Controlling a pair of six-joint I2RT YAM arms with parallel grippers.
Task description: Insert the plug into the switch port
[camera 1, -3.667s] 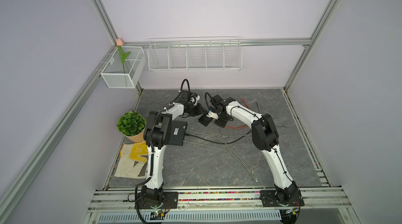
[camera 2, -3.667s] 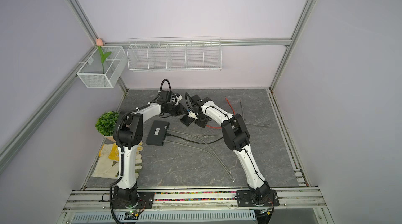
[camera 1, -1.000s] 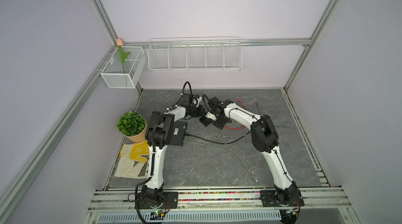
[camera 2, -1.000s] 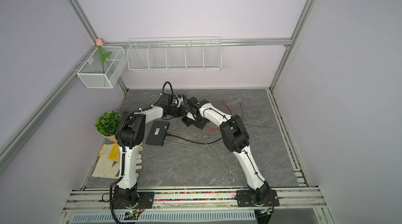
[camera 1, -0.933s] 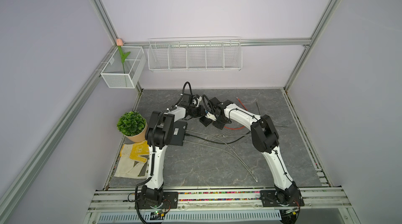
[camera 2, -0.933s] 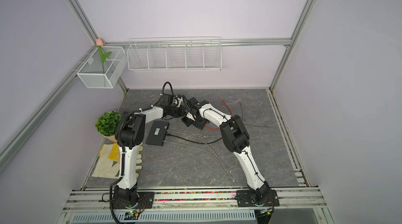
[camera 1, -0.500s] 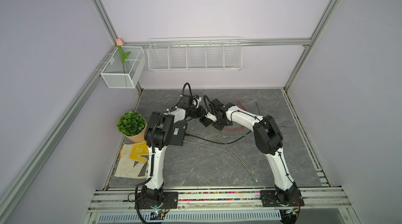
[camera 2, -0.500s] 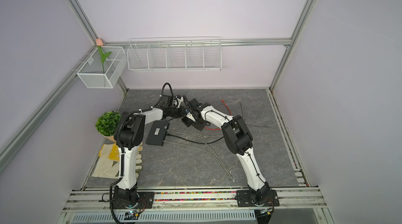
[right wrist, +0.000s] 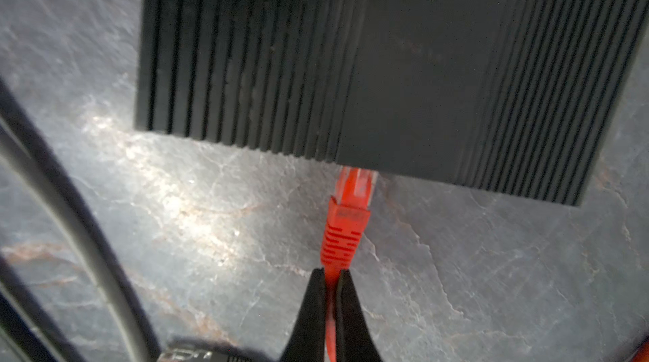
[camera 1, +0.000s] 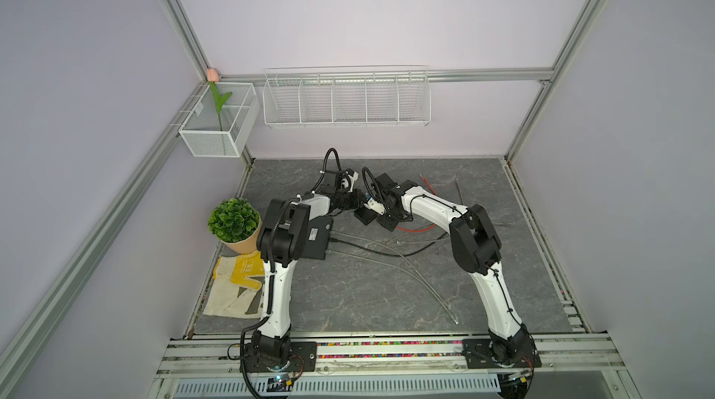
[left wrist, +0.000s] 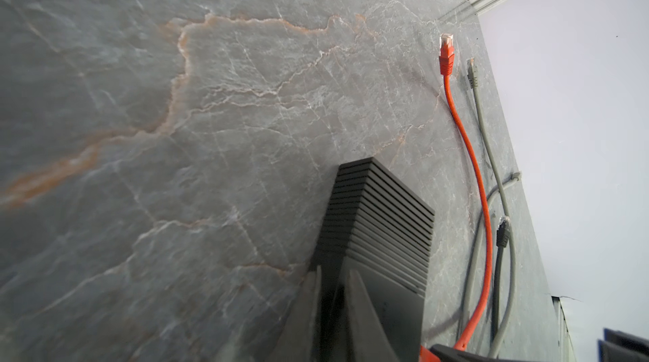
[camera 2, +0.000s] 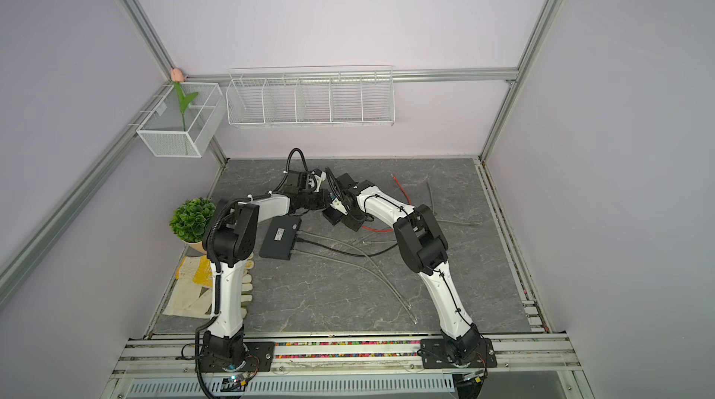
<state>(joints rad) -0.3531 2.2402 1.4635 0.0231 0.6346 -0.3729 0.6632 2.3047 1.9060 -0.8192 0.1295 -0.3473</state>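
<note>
Since the white label on the larger black box [camera 1: 321, 246] near the switch [right wrist: 386, 72] is too small, no writing is read. The switch's edge is clasped by the left gripper [left wrist: 334, 269]. The red cable [right wrist: 330, 307] is pinched by the right gripper [right wrist: 330, 270] just behind the red plug [right wrist: 347, 223], whose tip is met by the switch's edge; seating cannot be told. Grey cables [left wrist: 491, 153] are laid beyond the switch on the grey veined tabletop [left wrist: 175, 132], with lilac walls [camera 1: 387, 10] around.

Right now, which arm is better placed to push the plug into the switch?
Right. The right gripper is shut on the cable just behind the plug, whose tip sits at the edge of the switch. The left gripper is clamped on the switch, seemingly bracing it.
</note>
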